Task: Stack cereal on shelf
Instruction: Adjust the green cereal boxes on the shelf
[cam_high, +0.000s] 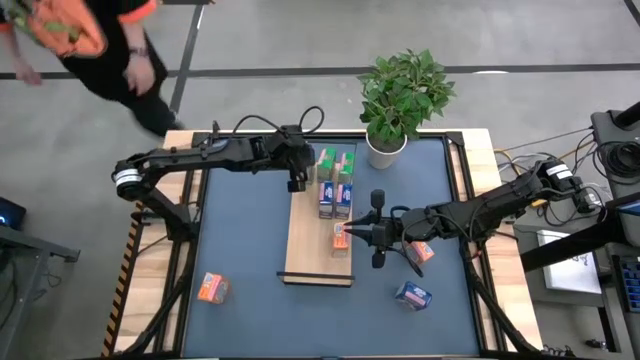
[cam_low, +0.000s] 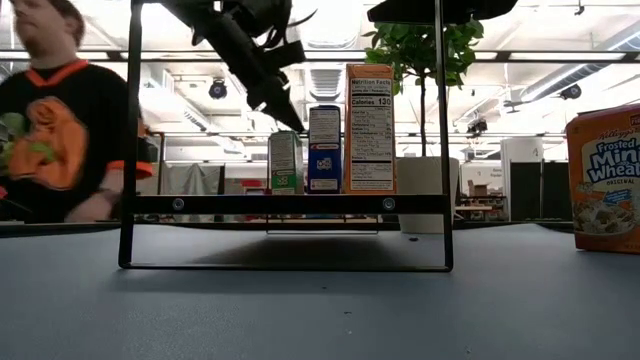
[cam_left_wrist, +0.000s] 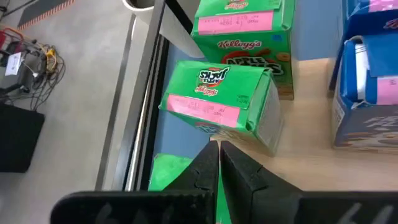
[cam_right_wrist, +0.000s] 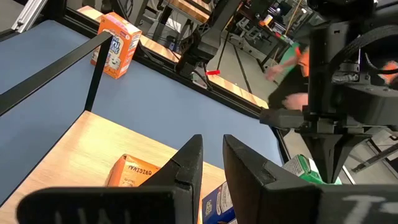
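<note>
The shelf (cam_high: 312, 255) is a light-wood board on a black frame (cam_low: 285, 204) at the table's middle. Green boxes (cam_high: 327, 160), blue boxes (cam_high: 328, 197) and one orange box (cam_high: 340, 237) stand on it. My left gripper (cam_high: 297, 183) is shut, just above and beside the green boxes (cam_left_wrist: 221, 99); another green surface (cam_left_wrist: 168, 177) shows under its fingers. My right gripper (cam_right_wrist: 212, 162) is open by a narrow gap with nothing between the fingers, right over the orange box (cam_right_wrist: 132, 171) on the shelf. My left gripper points down with shut fingertips (cam_low: 292, 122) right over a green box's top (cam_low: 285, 135); I cannot tell whether they touch it. My right gripper has one finger (cam_right_wrist: 183, 165) beside the orange box's top end; I cannot tell whether it touches.
Loose boxes lie on the blue table: an orange one (cam_high: 212, 288) near left, an orange one (cam_high: 421, 252) under my right arm, a blue one (cam_high: 412, 294) near right. A potted plant (cam_high: 400, 95) stands at the far edge. A person (cam_high: 95, 40) moves beyond the far left corner.
</note>
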